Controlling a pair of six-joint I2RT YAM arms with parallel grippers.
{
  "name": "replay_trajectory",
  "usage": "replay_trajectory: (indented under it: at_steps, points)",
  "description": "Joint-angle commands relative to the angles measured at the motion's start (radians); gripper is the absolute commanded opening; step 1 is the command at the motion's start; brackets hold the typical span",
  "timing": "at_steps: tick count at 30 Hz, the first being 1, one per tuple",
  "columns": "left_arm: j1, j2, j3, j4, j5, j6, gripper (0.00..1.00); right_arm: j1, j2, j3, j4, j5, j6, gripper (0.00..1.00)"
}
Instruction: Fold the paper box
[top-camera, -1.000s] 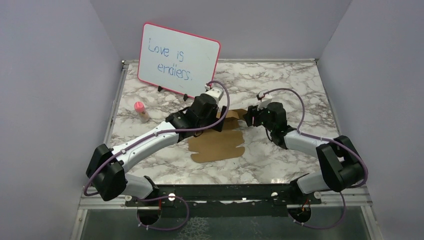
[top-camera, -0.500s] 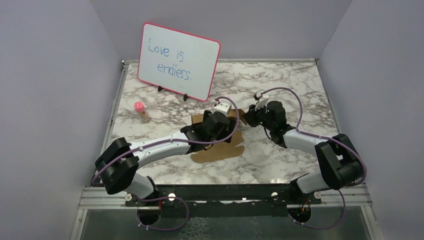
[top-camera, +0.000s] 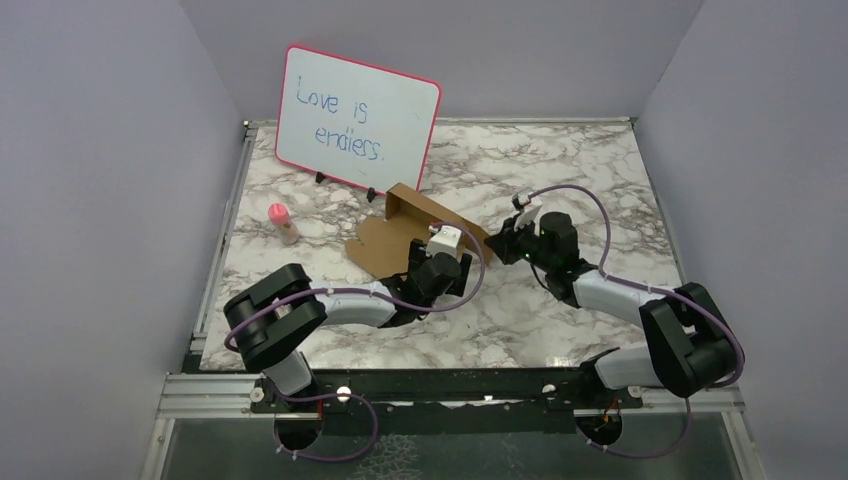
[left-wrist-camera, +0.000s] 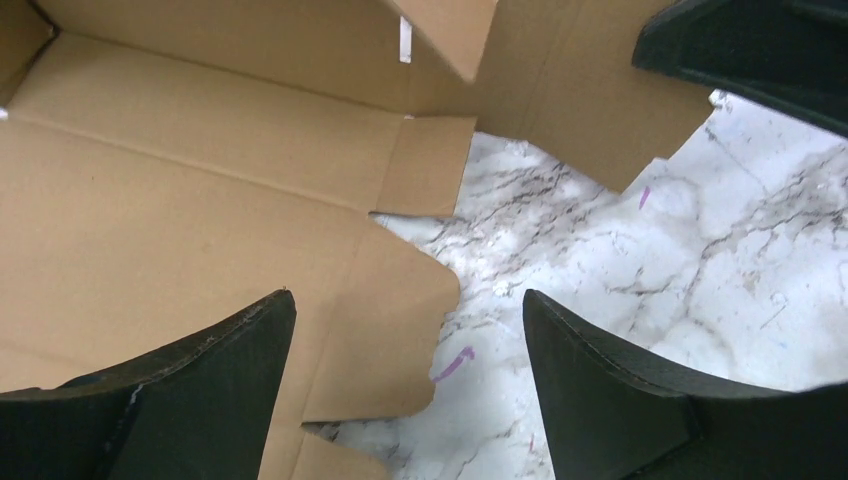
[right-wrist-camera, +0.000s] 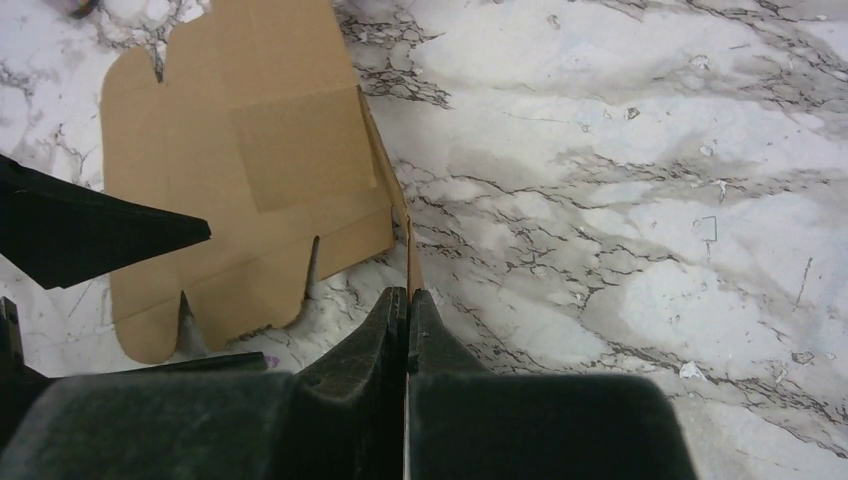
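Observation:
The paper box (top-camera: 390, 235) is a flat brown die-cut sheet, with one panel raised at the back toward the whiteboard. My right gripper (top-camera: 503, 244) is shut on the sheet's thin right edge; in the right wrist view the cardboard edge (right-wrist-camera: 410, 250) runs straight into the closed gripper (right-wrist-camera: 408, 292). My left gripper (top-camera: 437, 268) hovers open at the sheet's near side. In the left wrist view, its fingers (left-wrist-camera: 408, 300) straddle a flap of the paper box (left-wrist-camera: 200, 200) and bare marble.
A pink-framed whiteboard (top-camera: 357, 120) stands at the back left, close behind the raised panel. A small pink-capped bottle (top-camera: 283, 222) sits on the marble table (top-camera: 560, 160) at the left. Grey walls enclose three sides.
My right gripper has closed on the sheet's edge. The sheet has shifted left and back with one panel tilted up. My left arm has drawn back toward the near side, still open.

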Motion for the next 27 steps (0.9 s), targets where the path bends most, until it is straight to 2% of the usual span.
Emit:
replay_trajectory:
  at_steps: [1, 11, 16, 22, 27]
  points:
    - [-0.024, 0.044, -0.008, 0.203, -0.108, 0.071, 0.85, 0.009, -0.031, -0.013, 0.054, -0.026, 0.007, 0.03]
    - [-0.021, 0.15, -0.015, 0.37, -0.177, 0.221, 0.86, 0.022, -0.029, -0.008, 0.05, -0.044, -0.008, 0.03]
    - [0.001, 0.199, 0.001, 0.4, -0.186, 0.261, 0.82, 0.026, -0.023, -0.006, 0.048, -0.059, -0.017, 0.03]
    - [0.043, 0.222, 0.003, 0.429, -0.17, 0.293, 0.7, 0.03, -0.025, -0.004, 0.047, -0.064, -0.022, 0.03]
    - [0.084, 0.196, -0.028, 0.467, -0.091, 0.279, 0.56, 0.033, -0.014, -0.003, 0.047, -0.072, -0.026, 0.03]
